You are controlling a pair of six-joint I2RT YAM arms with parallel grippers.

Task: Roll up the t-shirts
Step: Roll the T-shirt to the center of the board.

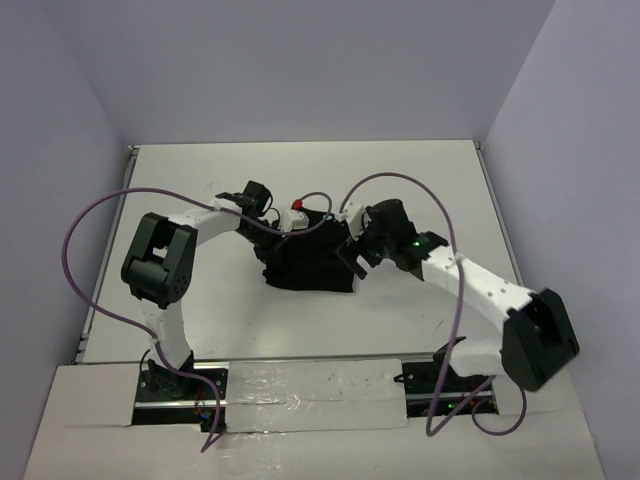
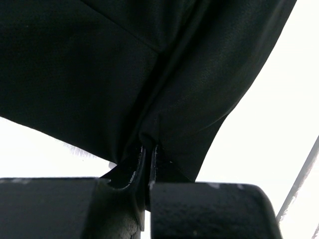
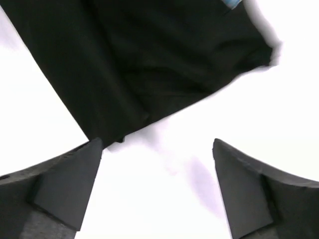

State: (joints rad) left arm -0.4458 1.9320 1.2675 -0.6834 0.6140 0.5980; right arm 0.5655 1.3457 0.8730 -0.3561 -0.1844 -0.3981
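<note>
The black t-shirt (image 1: 305, 268) lies bunched in the middle of the white table. My left gripper (image 1: 291, 226) is at its left edge, shut on a pinched fold of the fabric (image 2: 148, 149); the cloth (image 2: 99, 64) hangs and spreads out from the jaws. My right gripper (image 1: 352, 258) is at the shirt's right edge, open and empty (image 3: 156, 143), with bare table between the fingers. In the right wrist view the shirt (image 3: 139, 64) fills the upper part, just past the left fingertip (image 3: 75, 174), and a bit of light blue label (image 3: 230, 4) shows at the top edge.
Purple cables (image 1: 90, 215) loop off both arms over the table. A raised table rim (image 1: 500, 215) runs along the right side, and another along the left. A shiny strip (image 1: 310, 385) lies between the arm bases at the near edge. Grey walls surround the table.
</note>
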